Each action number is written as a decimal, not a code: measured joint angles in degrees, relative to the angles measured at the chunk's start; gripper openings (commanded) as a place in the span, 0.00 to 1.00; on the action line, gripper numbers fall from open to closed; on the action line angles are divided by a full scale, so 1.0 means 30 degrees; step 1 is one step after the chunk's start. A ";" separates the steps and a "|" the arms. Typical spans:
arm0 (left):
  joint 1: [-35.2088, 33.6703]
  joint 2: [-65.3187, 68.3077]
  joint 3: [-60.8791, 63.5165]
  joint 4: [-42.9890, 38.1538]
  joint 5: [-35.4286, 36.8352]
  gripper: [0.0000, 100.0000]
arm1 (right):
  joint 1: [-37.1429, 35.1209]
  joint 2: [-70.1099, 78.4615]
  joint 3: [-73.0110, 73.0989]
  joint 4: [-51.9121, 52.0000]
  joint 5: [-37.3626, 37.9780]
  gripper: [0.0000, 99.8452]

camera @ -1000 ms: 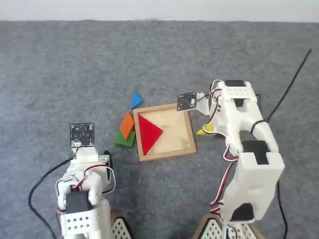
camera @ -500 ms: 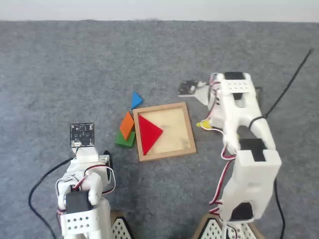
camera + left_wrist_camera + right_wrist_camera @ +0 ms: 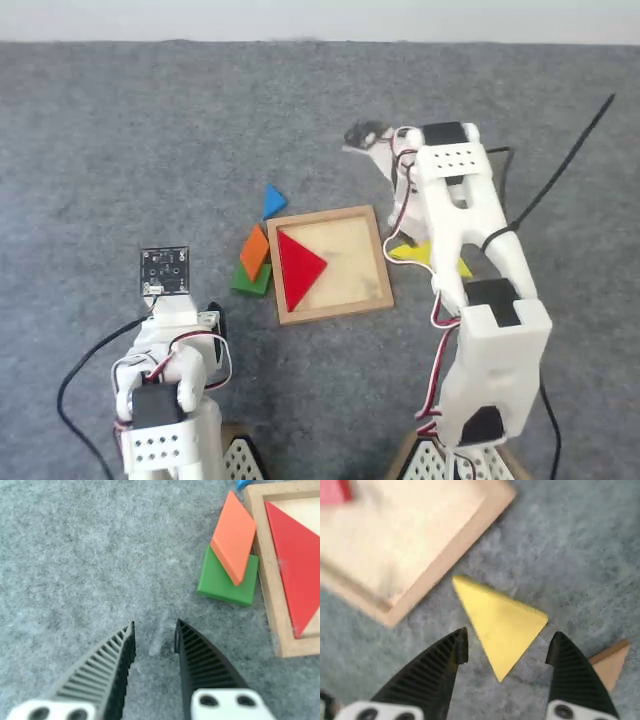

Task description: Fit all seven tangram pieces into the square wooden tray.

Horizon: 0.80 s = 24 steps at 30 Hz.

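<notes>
While I watch from the console, the grey carpeted table (image 3: 150, 130) carries everything, and I take the square wooden tray (image 3: 337, 311) as my landmark. My right arm (image 3: 480, 300) stretches along the tray's right side. My left arm (image 3: 165, 400) sits folded well away from the tray's near left corner.

The tray lies flat, and its one piece, the large red triangle (image 3: 298, 268), fills its left part.

The right gripper (image 3: 509, 635) is over the yellow triangle (image 3: 500, 622) with its fingers spread wide, one on each side of the piece. I cannot tell whether they touch it. That triangle is just beside the tray's right rim, apart from the wood.

The left gripper (image 3: 155, 625) points at bare carpet out from the tray's left side, its jaws a little apart with nothing between them.

Just beside the tray's left rim the orange parallelogram (image 3: 234, 535) lies tilted across the green piece (image 3: 222, 582), covering part of it. The small blue triangle (image 3: 273, 200) rests off the tray's far left corner. Beyond the yellow triangle from the tray, a wood-coloured pointed piece (image 3: 610, 662) peeks past a finger.
</notes>
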 measured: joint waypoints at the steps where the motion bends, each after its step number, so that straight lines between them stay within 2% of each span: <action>1: 0.0000 0.0000 0.0000 0.0000 0.0000 0.13 | 0.0205 0.0088 0.0000 0.0586 0.1289 0.26; 4: 0.0000 0.0000 0.0000 0.0000 0.0000 0.13 | 0.0205 0.1231 0.0000 0.1260 0.4689 0.26; 8: 0.0000 0.0000 0.0000 0.0000 0.0000 0.13 | 0.0352 0.2374 0.0000 0.0615 0.6857 0.26; 16: 0.0000 0.0000 0.0000 0.0000 0.0000 0.13 | 0.1729 0.2608 -0.0029 -0.1055 0.7297 0.27; 22: 0.0000 0.0000 0.0000 0.0000 0.0000 0.13 | 0.2725 0.2637 -0.0029 -0.1055 0.7297 0.42; 24: 0.0000 0.0000 0.0000 0.0000 0.0000 0.13 | 0.2784 0.2462 -0.0029 -0.1055 0.7297 0.43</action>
